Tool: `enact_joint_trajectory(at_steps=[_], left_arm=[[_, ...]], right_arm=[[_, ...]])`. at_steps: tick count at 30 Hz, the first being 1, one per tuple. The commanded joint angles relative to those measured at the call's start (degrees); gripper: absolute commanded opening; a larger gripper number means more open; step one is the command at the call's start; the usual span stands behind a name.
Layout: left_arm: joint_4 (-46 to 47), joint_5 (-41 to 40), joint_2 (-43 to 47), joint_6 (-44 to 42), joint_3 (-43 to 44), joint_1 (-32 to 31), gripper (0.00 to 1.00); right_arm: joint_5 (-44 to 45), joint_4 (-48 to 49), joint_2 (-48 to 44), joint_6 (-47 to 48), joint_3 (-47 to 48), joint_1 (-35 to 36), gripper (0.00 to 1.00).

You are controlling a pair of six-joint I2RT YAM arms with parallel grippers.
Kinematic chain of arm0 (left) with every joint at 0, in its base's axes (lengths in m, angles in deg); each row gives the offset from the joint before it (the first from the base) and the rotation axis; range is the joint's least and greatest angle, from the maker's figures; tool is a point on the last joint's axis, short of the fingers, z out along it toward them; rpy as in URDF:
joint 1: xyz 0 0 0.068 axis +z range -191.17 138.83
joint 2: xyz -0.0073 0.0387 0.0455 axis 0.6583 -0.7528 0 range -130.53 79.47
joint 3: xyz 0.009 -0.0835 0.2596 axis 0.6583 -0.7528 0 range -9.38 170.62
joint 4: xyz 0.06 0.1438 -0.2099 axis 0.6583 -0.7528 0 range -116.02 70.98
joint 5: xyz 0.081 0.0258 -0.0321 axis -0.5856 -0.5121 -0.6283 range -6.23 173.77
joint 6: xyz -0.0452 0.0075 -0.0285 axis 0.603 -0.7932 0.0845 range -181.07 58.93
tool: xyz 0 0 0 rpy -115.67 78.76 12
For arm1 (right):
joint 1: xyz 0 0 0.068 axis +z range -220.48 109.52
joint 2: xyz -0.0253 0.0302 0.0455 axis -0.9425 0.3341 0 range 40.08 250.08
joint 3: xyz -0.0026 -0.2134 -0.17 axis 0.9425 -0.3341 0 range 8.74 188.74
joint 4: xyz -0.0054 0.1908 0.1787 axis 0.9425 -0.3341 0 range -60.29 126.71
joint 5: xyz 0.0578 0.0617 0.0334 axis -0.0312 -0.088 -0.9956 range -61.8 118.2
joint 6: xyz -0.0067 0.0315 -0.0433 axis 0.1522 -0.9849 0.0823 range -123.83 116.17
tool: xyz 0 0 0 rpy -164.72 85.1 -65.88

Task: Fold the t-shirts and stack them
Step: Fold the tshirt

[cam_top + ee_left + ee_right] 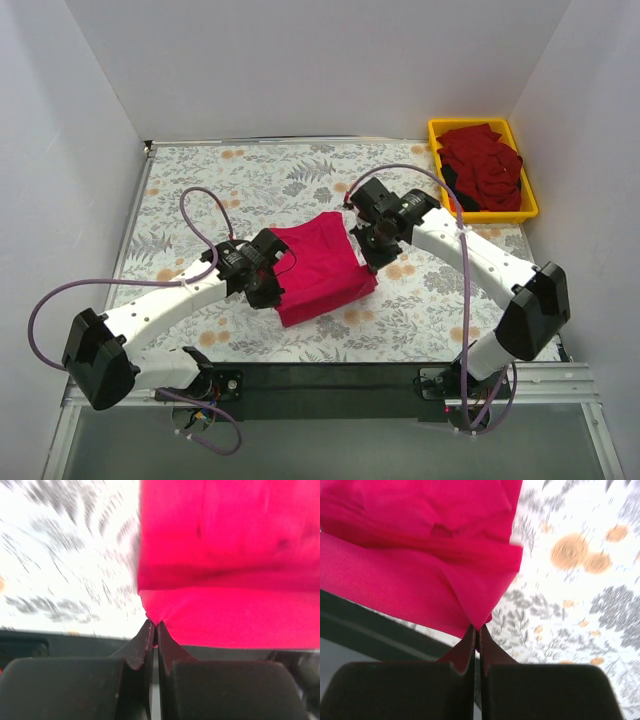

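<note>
Table (250,170): covered in a floral print of grey leaves and orange blooms. Walls (300,60): plain white, on three sides. Bin (433,127): yellow, at the far right corner, held crumpled red shirts (483,165).

Pink shirt (320,265): partly folded, lay at the table's middle, between the two grippers. Left gripper (152,626): stood at the shirt's left edge, fingers pressed together, pinching a corner of the cloth. Right gripper (476,630): stood at the shirt's right edge, fingers likewise pressed together on a corner. Part of the shirt's underside touched the table.
</note>
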Motion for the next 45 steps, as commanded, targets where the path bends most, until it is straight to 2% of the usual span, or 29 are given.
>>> enact_joint_trajectory(at_steps=[1, 7, 14, 25, 32, 38, 39, 40, 41, 42, 43, 44, 45], left_arm=[[3.68, -10.93, -0.14, -1.21, 1.20, 5.18, 0.00], [11.34, -13.05, -3.21, -8.32, 4.52, 10.20, 0.00], [18.81, -15.24, -9.54, -14.30, 7.17, 13.63, 0.00], [26.64, -14.37, -17.98, -18.09, 8.40, 20.93, 0.00], [30.42, -12.26, -22.72, -20.28, 7.26, 22.25, 0.00], [32.44, -12.17, -23.35, -21.60, 8.40, 22.25, 0.03], [32.53, -12.34, -23.08, -21.69, 8.66, 22.25, 0.05], [32.53, -13.22, -22.91, -21.78, 8.93, 22.25, 0.08], [32.62, -13.75, -22.91, -21.87, 9.45, 22.34, 0.20], [32.36, -14.19, -22.30, -21.87, 9.55, 22.25, 0.25], [32.27, -14.63, -21.86, -21.78, 9.72, 22.25, 0.33], [32.27, -15.07, -21.24, -21.78, 9.81, 22.25, 0.48], [32.36, -14.98, -19.67, -22.04, 9.72, 22.25, 0.58]], right_arm=[[3.56, -1.84, 5.64, 5.62, 8.84, -1.67, 0.01], [1.45, -1.75, 15.05, 9.13, 23.24, -2.99, 0.01], [0.22, -0.52, 24.18, 10.72, 31.09, -5.27, 0.01], [-4.18, 6.07, 32.63, 9.66, 36.01, -9.58, 0.01], [-6.81, 8.53, 37.90, 9.31, 36.37, -10.64, 0.01], [-6.29, 12.21, 37.47, 7.12, 33.38, -10.99, 0.02], [-6.02, 12.75, 37.12, 6.68, 33.12, -11.07, 0.03], [-5.15, 13.36, 36.77, 5.72, 32.86, -11.34, 0.11], [-4.80, 14.06, 36.07, 5.27, 32.68, -11.51, 0.19], [-4.36, 14.51, 35.63, 5.01, 32.42, -11.60, 0.32], [-3.22, 14.94, 34.93, 4.57, 32.15, -11.69, 0.38], [-2.86, 16.25, 33.27, 4.31, 31.11, -11.60, 0.42], [-2.86, 17.14, 32.12, 4.30, 29.96, -11.60, 0.46]])
